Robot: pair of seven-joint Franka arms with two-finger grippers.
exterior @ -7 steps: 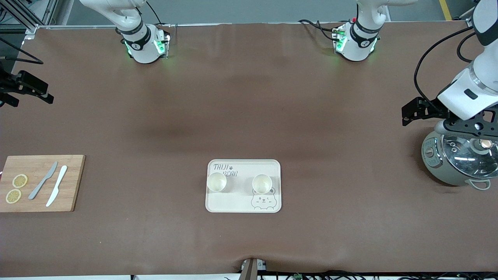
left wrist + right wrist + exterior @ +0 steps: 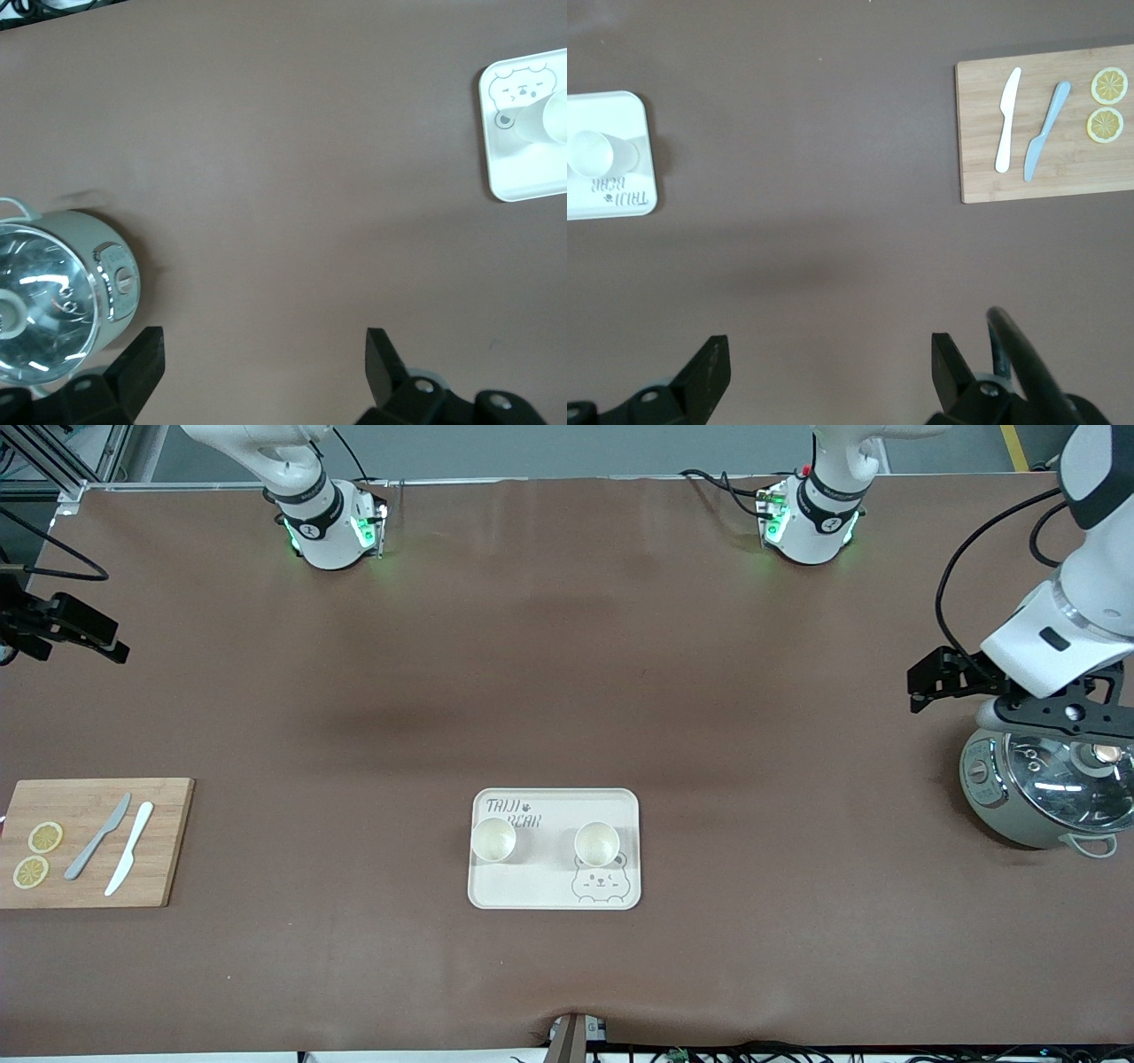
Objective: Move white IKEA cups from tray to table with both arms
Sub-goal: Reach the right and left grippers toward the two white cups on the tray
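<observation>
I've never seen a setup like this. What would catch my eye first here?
Probably the beige tray mid-table, with two white cups standing on it side by side. Next, the left end effector, open, over bare table beside the grey cooker pot. The right end effector is open too, above bare table near the cutting board.

— Front view? Looks down from high across the table (image 2: 567,646), facing both arm bases at frame top.

— Wrist views? Aimed straight down from well above. Share the tray (image 2: 523,181) (image 2: 607,199), lower centre of the front frame (image 2: 554,895).
</observation>
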